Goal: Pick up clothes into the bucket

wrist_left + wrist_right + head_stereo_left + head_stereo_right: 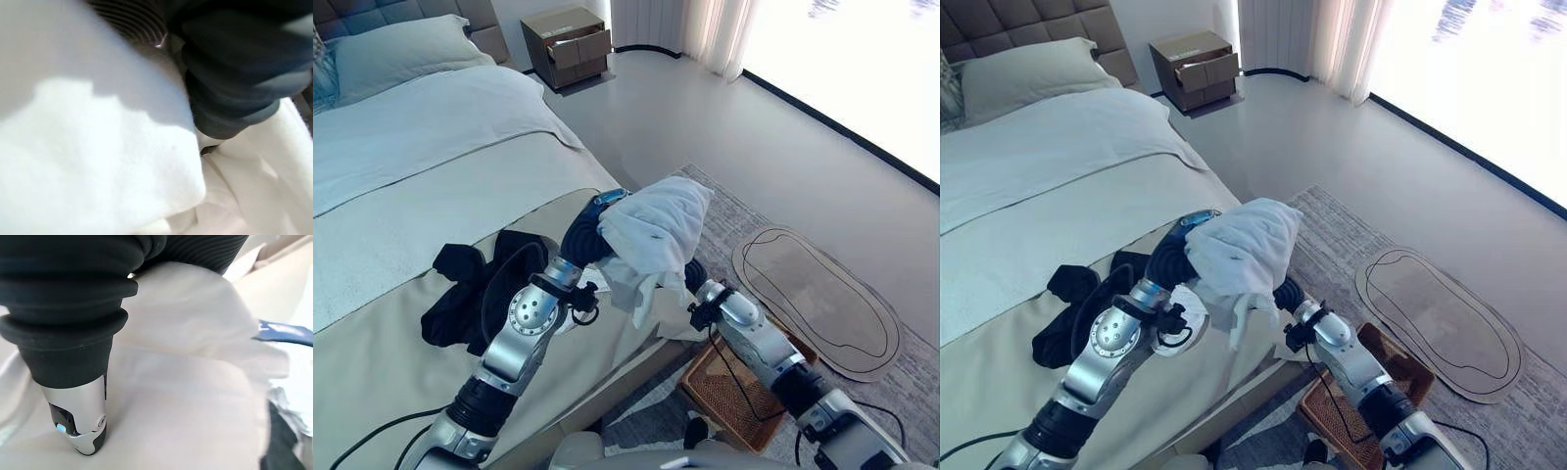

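Note:
A white garment (651, 230) is lifted above the bed's near edge, bunched over my left hand (582, 240), whose dark ribbed cover sticks out from under it. My right hand (696, 275) reaches in under the hanging cloth from the right; in the right wrist view its cover (68, 308) lies against the white garment (195, 382). The cloth hides only part of both hands. Black clothes (460, 294) lie crumpled on the beige bedspread to the left. A brown woven basket (705, 377) stands on the floor below my right arm.
The bed (411, 176) fills the left side, with a pillow (396, 54) at its head. A brown nightstand (570, 46) stands beyond it. An oval mat (818, 299) lies on the grey rug to the right of the basket.

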You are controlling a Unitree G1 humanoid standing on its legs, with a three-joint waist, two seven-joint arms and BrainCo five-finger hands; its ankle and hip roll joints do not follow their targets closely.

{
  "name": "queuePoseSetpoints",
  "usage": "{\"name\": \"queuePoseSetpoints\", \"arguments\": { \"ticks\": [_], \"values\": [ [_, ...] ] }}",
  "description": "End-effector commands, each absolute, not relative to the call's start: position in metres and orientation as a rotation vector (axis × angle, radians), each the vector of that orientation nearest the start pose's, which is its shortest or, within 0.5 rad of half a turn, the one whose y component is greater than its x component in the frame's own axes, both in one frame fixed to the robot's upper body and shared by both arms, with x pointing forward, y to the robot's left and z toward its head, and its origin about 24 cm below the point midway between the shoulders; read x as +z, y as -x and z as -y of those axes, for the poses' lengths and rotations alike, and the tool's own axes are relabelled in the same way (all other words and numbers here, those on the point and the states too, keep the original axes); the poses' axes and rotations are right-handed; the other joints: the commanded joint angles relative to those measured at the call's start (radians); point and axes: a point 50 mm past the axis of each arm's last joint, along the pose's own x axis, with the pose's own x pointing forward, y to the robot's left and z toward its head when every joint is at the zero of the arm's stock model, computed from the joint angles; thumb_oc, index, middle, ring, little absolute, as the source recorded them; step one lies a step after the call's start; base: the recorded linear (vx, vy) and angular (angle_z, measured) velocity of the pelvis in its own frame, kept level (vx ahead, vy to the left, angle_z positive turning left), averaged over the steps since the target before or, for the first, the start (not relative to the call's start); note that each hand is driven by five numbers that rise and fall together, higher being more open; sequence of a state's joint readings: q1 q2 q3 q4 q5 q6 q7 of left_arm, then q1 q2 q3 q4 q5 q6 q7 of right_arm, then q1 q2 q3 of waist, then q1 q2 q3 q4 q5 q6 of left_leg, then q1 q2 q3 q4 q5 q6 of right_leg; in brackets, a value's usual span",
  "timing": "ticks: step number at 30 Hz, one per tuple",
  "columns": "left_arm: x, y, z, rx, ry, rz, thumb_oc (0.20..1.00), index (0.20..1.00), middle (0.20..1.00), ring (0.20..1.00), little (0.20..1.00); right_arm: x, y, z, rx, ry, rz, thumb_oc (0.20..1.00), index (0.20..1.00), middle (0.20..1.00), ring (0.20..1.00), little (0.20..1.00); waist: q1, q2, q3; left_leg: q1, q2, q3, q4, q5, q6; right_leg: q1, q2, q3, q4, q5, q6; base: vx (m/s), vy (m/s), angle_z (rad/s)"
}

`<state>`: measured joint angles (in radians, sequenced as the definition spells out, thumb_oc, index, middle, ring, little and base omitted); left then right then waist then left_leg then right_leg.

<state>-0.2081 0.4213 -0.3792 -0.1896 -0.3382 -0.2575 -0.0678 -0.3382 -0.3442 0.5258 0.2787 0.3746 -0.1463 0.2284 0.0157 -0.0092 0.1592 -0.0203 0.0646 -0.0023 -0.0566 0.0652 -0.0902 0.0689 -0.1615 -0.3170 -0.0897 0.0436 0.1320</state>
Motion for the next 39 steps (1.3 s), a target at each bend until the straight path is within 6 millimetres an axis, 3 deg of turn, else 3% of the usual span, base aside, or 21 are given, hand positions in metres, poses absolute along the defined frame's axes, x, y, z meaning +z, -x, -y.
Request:
{"name": "queuePoseSetpoints", "arguments": {
  "ticks": [1,7,8,9,11,24,31,32,33,34,35,39],
  "values": [
    [0.184,-0.251,-0.09,-0.631,0.054,0.706,0.2,0.2,0.2,0.2,0.2,0.069,-0.29,0.061,0.76,0.119,0.125,1.0,1.0,1.0,1.0,1.0,0.019,-0.05,-0.042,0.004,0.045,0.056,0.05,-0.069,-0.004,0.011,-0.103,-0.035,0.031,0.028,0.066,0.0,0.0,0.0],
    [0.196,-0.247,-0.075,-0.695,0.112,0.737,0.2,0.2,0.2,0.2,0.2,0.074,-0.291,0.053,0.757,0.1,0.142,1.0,1.0,1.0,1.0,1.0,0.02,-0.048,-0.037,-0.004,0.043,0.053,0.051,-0.067,-0.002,0.008,-0.103,-0.036,0.029,0.03,0.066,0.0,0.0,0.0],
    [0.198,-0.246,-0.073,-0.702,0.119,0.742,0.2,0.2,0.2,0.2,0.2,0.075,-0.291,0.051,0.763,0.096,0.145,0.906,0.906,0.906,0.906,0.906,0.02,-0.049,-0.037,-0.005,0.042,0.054,0.052,-0.067,-0.002,0.007,-0.103,-0.036,0.029,0.03,0.066,0.0,0.0,0.0],
    [0.198,-0.246,-0.072,-0.708,0.123,0.741,0.2,0.2,0.2,0.2,0.2,0.075,-0.291,0.051,0.766,0.093,0.145,0.467,0.467,0.467,0.467,0.467,0.02,-0.049,-0.037,-0.005,0.042,0.054,0.052,-0.068,-0.002,0.007,-0.103,-0.036,0.029,0.03,0.067,0.0,0.0,0.0],
    [0.198,-0.246,-0.069,-0.715,0.126,0.74,0.2,0.2,0.2,0.2,0.2,0.076,-0.29,0.049,0.773,0.077,0.144,0.2,0.2,0.2,0.2,0.2,0.02,-0.049,-0.037,-0.006,0.042,0.054,0.052,-0.068,-0.001,0.008,-0.103,-0.035,0.029,0.03,0.067,0.0,0.0,0.0],
    [0.192,-0.25,-0.077,-0.666,0.113,0.719,0.2,0.2,0.2,0.2,0.2,0.069,-0.287,0.065,0.7,-0.02,0.12,0.2,0.2,0.2,0.2,0.2,0.01,-0.045,-0.045,0.005,0.046,0.056,0.05,-0.07,-0.002,0.015,-0.103,-0.037,0.029,0.029,0.065,0.0,0.0,0.0],
    [0.184,-0.255,-0.097,-0.55,0.071,0.705,0.2,0.2,0.2,0.2,0.2,0.058,-0.282,0.091,0.58,-0.129,0.093,0.2,0.2,0.2,0.2,0.2,0.002,-0.045,-0.05,0.011,0.046,0.06,0.048,-0.071,-0.003,0.018,-0.101,-0.038,0.029,0.028,0.066,0.0,0.0,0.0],
    [0.18,-0.256,-0.102,-0.518,0.063,0.69,0.272,0.272,0.272,0.272,0.272,0.055,-0.28,0.096,0.556,-0.147,0.085,0.2,0.2,0.2,0.2,0.2,0.001,-0.045,-0.051,0.011,0.045,0.061,0.048,-0.071,-0.003,0.018,-0.101,-0.037,0.029,0.028,0.065,0.0,0.0,0.0],
    [0.177,-0.258,-0.108,-0.484,0.043,0.682,0.57,0.57,0.57,0.57,0.57,0.053,-0.279,0.101,0.532,-0.155,0.082,0.2,0.2,0.2,0.2,0.2,0.0,-0.045,-0.05,0.011,0.046,0.061,0.047,-0.071,-0.003,0.018,-0.1,-0.036,0.029,0.028,0.065,0.0,0.0,0.0],
    [0.168,-0.26,-0.118,-0.429,0.021,0.651,1.0,1.0,1.0,1.0,1.0,0.05,-0.275,0.113,0.483,-0.164,0.08,0.2,0.2,0.2,0.2,0.2,-0.003,-0.047,-0.049,0.012,0.046,0.062,0.047,-0.071,-0.003,0.018,-0.1,-0.036,0.028,0.028,0.066,0.0,0.0,0.0],
    [0.168,-0.26,-0.118,-0.429,0.022,0.65,1.0,1.0,1.0,1.0,1.0,0.05,-0.275,0.114,0.483,-0.164,0.079,0.2,0.2,0.2,0.2,0.2,-0.003,-0.047,-0.05,0.012,0.046,0.062,0.048,-0.071,-0.003,0.018,-0.1,-0.036,0.028,0.028,0.066,0.0,0.0,0.0],
    [0.136,-0.262,-0.138,-0.34,-0.018,0.515,1.0,1.0,1.0,1.0,1.0,0.047,-0.268,0.145,0.337,-0.179,0.093,0.2,0.2,0.2,0.2,0.2,-0.014,-0.047,-0.051,0.015,0.046,0.068,0.049,-0.074,-0.002,0.016,-0.101,-0.028,0.029,0.029,0.066,0.0,0.0,0.0]
  ]
}}
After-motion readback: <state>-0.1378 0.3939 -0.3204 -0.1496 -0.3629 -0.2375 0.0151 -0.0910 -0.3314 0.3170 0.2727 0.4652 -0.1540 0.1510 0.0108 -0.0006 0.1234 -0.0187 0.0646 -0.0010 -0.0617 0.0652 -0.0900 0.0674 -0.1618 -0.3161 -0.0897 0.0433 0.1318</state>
